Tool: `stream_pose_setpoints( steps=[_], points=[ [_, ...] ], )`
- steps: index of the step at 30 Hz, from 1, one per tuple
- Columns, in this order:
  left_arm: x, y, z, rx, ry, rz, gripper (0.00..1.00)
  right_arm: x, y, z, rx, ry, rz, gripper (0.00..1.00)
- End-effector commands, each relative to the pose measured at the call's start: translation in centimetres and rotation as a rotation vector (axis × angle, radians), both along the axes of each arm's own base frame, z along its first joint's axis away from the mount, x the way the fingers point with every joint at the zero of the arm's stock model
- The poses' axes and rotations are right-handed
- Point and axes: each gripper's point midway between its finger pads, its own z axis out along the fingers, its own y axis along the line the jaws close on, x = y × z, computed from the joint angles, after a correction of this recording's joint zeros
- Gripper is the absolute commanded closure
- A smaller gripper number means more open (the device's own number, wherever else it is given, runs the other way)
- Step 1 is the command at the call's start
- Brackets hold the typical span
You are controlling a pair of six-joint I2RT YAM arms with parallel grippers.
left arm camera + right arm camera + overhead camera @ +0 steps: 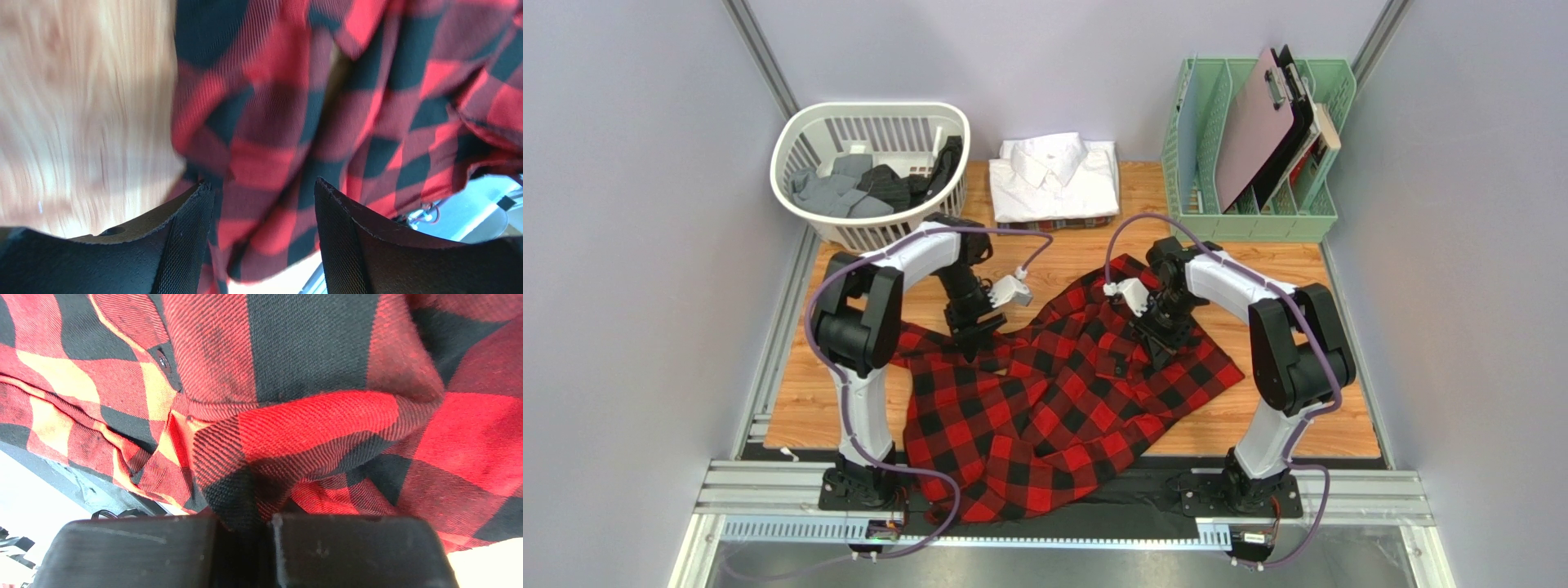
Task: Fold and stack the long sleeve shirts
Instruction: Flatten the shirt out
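My right tool is clamped on a fold of the red-and-black flannel shirt. On my left tool the jaws stand apart, with the shirt's edge between them above the desk.

top cam overhead; wrist cams near red shirt

The overhead view is bright, evenly lit and sharp, shadows soft. In the left wrist view the worktop streaks with motion blur and the red-and-black checked shirt looks soft. The right wrist view shows the weave crisply; its lower corners blow out white.
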Motion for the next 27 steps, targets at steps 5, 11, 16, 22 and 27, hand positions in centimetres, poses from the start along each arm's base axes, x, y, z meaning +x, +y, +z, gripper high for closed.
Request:
stream_pose_setpoints(
  steps=[5, 11, 16, 22, 27],
  points=[
    [4.2, -3.5, -1.3, 0.064, -0.085, 0.043, 0.92, -1.1, -0.3, -0.7, -0.016, 0.028, -0.013, 1.00],
    [12.5, -3.5, -0.3, 0.089, -0.224, 0.122, 1.00, 0.1, 0.0, -0.7, -0.006, 0.031, -0.051, 1.00],
    [18.3, -3.5, 1.9, 0.052, -0.335, 0.184, 1.00, 1.8, -0.9, 0.1, -0.003, 0.022, -0.111, 1.00],
    [25.5, -5.1, 9.1, -0.110, -0.592, 0.361, 1.00, 4.6, -1.4, 5.6, 0.133, -0.035, -0.226, 1.00],
    [28.6, -7.4, 16.1, -0.312, -0.735, 0.512, 1.00, -1.6, 1.2, 11.7, 0.312, -0.043, -0.045, 1.00]
  ],
)
